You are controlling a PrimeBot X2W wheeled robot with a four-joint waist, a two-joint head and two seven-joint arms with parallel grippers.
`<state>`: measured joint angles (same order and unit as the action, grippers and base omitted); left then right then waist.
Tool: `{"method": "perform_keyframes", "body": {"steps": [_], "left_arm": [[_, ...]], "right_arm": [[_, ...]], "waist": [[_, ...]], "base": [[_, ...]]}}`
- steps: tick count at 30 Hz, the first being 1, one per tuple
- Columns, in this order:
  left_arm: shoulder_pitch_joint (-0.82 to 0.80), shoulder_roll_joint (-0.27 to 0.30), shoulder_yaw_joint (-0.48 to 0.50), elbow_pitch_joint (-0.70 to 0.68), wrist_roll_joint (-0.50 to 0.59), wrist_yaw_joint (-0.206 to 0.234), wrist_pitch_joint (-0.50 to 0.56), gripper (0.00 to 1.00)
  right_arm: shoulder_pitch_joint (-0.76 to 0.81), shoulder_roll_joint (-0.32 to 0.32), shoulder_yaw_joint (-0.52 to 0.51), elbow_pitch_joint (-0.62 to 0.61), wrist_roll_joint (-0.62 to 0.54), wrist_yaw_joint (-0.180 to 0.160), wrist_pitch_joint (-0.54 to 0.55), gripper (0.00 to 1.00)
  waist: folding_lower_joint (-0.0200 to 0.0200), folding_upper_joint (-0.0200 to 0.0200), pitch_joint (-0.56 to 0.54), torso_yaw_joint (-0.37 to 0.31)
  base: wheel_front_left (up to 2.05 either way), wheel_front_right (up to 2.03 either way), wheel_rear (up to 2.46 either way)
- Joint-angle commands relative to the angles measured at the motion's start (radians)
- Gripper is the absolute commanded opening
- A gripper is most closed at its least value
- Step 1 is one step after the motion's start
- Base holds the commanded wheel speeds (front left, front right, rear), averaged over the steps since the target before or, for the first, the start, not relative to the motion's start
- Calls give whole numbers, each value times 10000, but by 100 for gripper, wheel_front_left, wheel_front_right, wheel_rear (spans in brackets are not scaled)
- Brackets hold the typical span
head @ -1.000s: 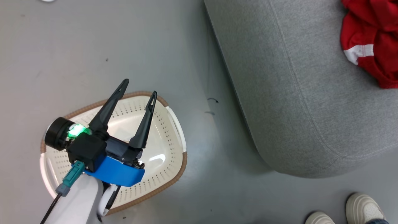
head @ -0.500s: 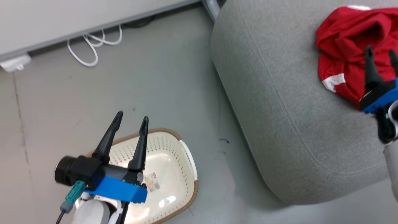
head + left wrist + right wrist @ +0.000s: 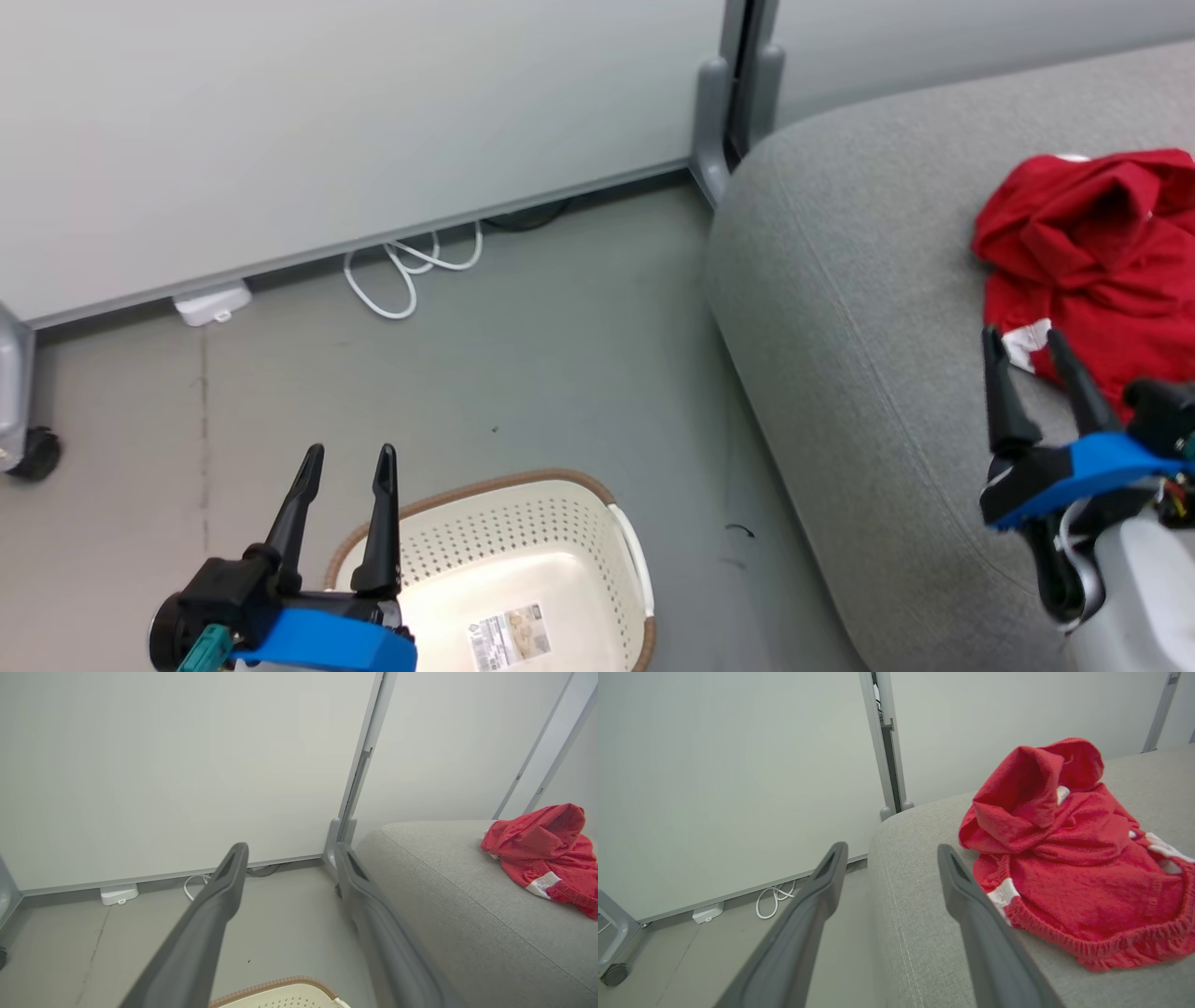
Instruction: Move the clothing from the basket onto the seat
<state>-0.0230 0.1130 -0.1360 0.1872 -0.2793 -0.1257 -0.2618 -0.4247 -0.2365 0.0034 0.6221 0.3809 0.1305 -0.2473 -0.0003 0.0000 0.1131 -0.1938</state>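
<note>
Pale grey-white wall panel (image 3: 355, 121) across the upper left of the head view, second panel (image 3: 934, 47) upper right, grey metal post (image 3: 742, 84) between them, foot on the floor. Smooth grey floor (image 3: 560, 373); thin crack line (image 3: 203, 420) at left, small dark scuffs (image 3: 740, 534) lower centre. White cable (image 3: 411, 271) looped at the panel base, white plastic box (image 3: 213, 303) just left of it. Black caster wheel (image 3: 37, 455) under a grey leg at the left edge. Grey upholstered seat (image 3: 868, 373) takes the right side, stitched seam near its edge. Light soft and even.
</note>
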Motion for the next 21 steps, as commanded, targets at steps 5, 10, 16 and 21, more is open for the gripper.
{"method": "perform_keyframes", "body": {"steps": [5,10,16,21], "left_arm": [[403,-116,326,149,141,-75,-44,100],[669,-137,610,321,166,-77,-44,100],[696,-109,797,518,106,-49,-44,100],[614,-48,767,738,15,-50,-43,100]], "right_arm": [[1332,507,-189,-1134,-656,5,198,100],[2555,859,-252,-2489,-1608,5,422,100],[3231,1169,-217,-3220,-1982,5,831,100],[3604,1373,-47,-3539,-2123,5,1049,100]], "waist": [[3,0,-699,758],[3,0,-1020,1274],[3,0,-1141,1721],[3,0,-1242,2062]], "base": [[0,0,0],[0,0,0],[0,0,0],[0,0,0]]}}
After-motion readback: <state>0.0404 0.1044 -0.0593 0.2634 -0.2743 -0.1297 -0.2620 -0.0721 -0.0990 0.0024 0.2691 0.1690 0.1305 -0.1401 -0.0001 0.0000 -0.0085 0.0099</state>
